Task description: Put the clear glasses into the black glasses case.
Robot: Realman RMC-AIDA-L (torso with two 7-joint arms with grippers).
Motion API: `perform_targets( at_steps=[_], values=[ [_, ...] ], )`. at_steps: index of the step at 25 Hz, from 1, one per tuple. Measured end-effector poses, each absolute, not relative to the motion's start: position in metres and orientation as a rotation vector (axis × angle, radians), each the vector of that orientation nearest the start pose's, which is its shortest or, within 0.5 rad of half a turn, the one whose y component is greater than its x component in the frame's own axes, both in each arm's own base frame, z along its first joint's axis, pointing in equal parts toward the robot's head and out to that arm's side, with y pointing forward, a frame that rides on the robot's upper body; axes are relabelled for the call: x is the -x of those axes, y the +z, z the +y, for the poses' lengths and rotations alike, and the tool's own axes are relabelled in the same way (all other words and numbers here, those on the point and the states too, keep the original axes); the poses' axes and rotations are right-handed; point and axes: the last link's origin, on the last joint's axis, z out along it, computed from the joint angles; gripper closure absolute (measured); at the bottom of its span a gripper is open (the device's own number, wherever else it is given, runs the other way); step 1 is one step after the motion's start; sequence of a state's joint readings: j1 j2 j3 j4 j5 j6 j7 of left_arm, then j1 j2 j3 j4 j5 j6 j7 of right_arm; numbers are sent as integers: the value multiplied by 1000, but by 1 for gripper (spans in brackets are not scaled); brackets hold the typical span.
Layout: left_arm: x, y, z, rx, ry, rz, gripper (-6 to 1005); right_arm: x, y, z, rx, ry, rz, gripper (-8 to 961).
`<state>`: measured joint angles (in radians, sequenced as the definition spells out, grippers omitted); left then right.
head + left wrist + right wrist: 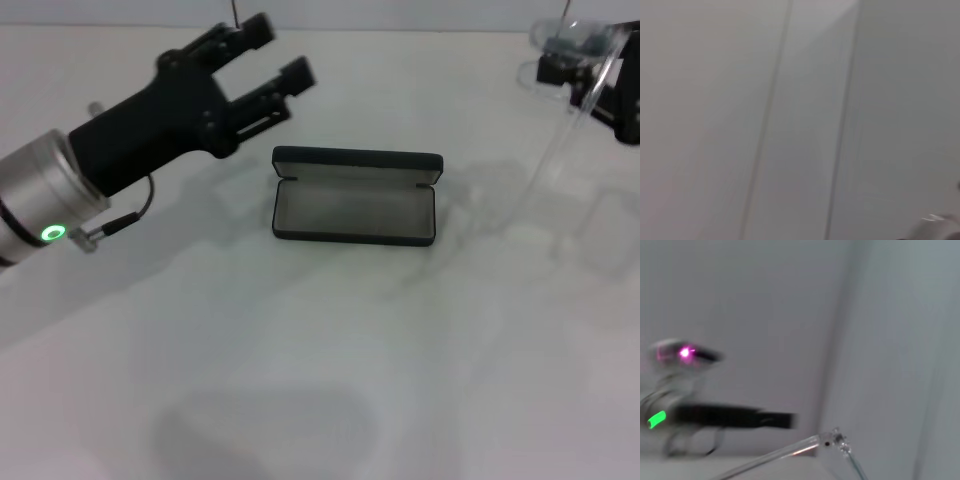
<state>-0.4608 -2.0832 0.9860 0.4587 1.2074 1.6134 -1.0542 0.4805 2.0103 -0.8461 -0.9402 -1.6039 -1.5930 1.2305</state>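
The black glasses case (pixel 355 197) lies open in the middle of the white table, its grey lining up and its lid standing at the far side. At the far right, my right gripper (pixel 588 72) is shut on the clear glasses (pixel 564 38) and holds them above the table. One thin clear arm hangs down toward the case's right. In the right wrist view that clear arm and its hinge (pixel 826 442) cross the frame. My left gripper (pixel 282 50) hovers open and empty to the left of the case, behind it.
White table top (pixel 330 360) spreads out in front of the case. The left arm with its green light (pixel 657 419) shows far off in the right wrist view. Only a plain pale surface fills the left wrist view.
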Motion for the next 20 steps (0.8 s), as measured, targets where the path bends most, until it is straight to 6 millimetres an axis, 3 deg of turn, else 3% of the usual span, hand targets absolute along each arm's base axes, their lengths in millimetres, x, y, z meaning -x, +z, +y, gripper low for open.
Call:
perform_targets(
  at_steps=[4,9,13,20],
  values=[
    [197,-4,336,2445,-1368,-291,259,-220,72,371,2574,863,366,835],
    [166,-18,351,2546,-1345,-201,259,-215,48,388,2812,704,718,835],
    [151,-28,360,2588,-1319,-183,259,-204,30,384,2982,551,814,835],
    [141,-37,361,2637,-1294,-124,259,-183,21,381,3078,473,947,835]
  ],
)
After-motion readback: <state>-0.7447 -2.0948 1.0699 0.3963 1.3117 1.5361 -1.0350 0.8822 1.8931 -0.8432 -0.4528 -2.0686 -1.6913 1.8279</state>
